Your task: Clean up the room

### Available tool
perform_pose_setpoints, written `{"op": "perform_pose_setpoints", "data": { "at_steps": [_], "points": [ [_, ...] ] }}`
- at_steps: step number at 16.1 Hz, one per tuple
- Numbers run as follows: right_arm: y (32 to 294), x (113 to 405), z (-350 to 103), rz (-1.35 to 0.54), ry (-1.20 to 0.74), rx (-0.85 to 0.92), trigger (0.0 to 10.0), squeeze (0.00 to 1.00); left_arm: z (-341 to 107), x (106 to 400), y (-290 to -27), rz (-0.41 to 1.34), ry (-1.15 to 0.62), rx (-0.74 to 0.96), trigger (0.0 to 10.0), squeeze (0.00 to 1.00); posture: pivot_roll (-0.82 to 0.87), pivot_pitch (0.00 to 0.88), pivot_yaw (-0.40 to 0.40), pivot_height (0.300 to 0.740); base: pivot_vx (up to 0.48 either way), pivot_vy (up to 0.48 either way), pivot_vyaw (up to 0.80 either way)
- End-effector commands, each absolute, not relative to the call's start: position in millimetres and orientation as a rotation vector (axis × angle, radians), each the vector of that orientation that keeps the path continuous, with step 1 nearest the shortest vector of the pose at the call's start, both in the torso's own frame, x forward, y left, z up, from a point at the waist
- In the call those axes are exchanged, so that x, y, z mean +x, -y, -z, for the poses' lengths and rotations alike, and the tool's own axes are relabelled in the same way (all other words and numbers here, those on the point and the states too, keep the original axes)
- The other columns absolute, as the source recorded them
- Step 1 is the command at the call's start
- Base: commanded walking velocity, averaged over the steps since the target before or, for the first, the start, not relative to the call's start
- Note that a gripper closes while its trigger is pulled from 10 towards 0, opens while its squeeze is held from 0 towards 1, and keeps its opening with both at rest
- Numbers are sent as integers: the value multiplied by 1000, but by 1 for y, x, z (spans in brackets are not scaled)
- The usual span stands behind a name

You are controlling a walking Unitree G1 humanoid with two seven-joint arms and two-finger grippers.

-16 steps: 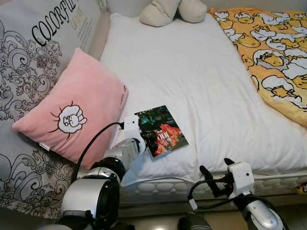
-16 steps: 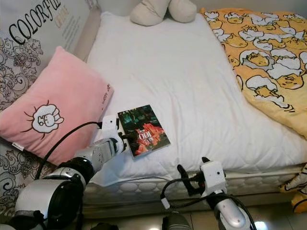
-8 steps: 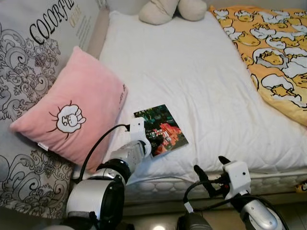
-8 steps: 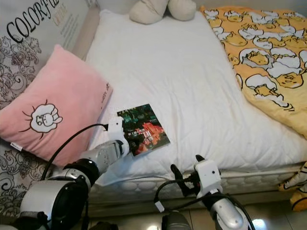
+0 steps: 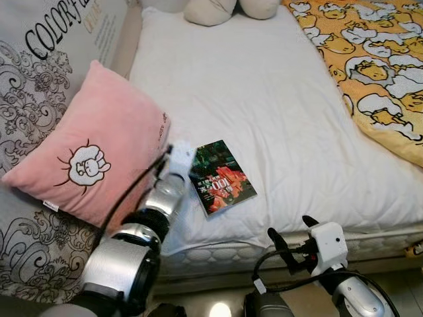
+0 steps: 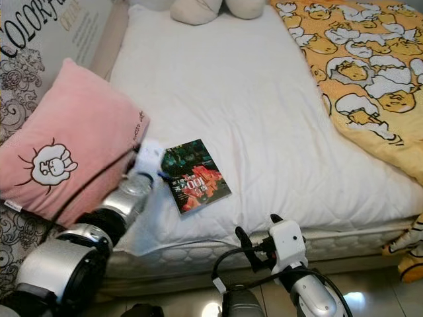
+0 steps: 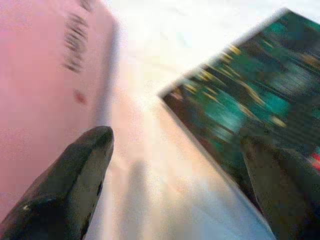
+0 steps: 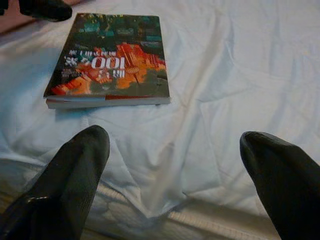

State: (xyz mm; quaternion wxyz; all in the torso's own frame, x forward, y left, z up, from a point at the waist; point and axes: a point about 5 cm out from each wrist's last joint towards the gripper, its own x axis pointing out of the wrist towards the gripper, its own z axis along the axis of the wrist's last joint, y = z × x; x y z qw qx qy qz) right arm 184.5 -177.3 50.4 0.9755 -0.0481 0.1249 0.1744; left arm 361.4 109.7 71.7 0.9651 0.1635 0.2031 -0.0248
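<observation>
A book with a dark green and orange cover is lying flat on the white bed, near its front edge and toward the left side. The left pincer is reaching over the sheet at the book's left edge, between the book and the pink pillow. Its two black fingers are spread wide apart: one is sitting beside the pillow, the other is hanging over the book's cover, and whether that finger is touching the cover cannot be told. Nothing is pinched between them.

The right pincer is hovering in front of the bed's near edge, to the right of the book and well apart from it. Its fingers are also spread wide, holding nothing, and pointing toward the book across the wrinkled sheet.

The pink pillow, bearing a small white cartoon patch, is leaning against a grey patterned cover at the left. A yellow blanket printed with cartoon figures is covering the right side of the bed, and a beige plush toy is resting at the far end.
</observation>
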Motion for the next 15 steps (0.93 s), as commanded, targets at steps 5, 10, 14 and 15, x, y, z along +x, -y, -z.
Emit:
{"op": "perform_pose_setpoints", "data": {
  "at_steps": [5,10,14,15],
  "points": [
    [176,202,-55,-345,-227,-96,10000,0,-95,363,-122,-20,-144,352,0,0,-212,18,60,704,0,0,0],
    [181,229,-66,-257,-146,-105,10000,0,-146,355,-88,132,210,191,0,0,-184,0,53,704,0,0,0],
    [183,254,-71,-204,-111,-85,10000,0,-142,350,-91,101,194,127,0,0,-172,0,52,704,0,0,0],
    [184,261,-70,-195,-113,-83,10000,0,-141,348,-92,104,194,131,0,0,-170,0,51,704,0,0,0]
  ]
}}
